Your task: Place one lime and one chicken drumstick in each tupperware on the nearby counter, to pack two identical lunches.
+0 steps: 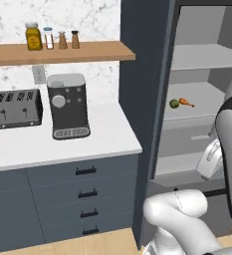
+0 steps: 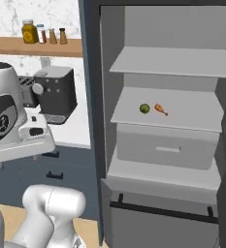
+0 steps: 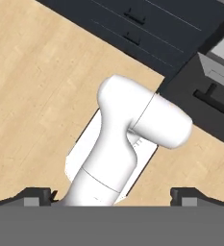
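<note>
We see the gripper spread wide, holding nothing; small green lime lies beside orange chicken drumstick on grey shelf.

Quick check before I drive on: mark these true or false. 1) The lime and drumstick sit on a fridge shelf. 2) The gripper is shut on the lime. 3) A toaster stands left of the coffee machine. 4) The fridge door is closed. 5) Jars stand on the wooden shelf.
1) True: the small green lime and orange chicken drumstick lie side by side on a grey fridge shelf.
2) False: the gripper is open, holding nothing.
3) True: dark slotted toaster, dark coffee machine.
4) False: it is open.
5) True: jars, wooden wall shelf.
</note>
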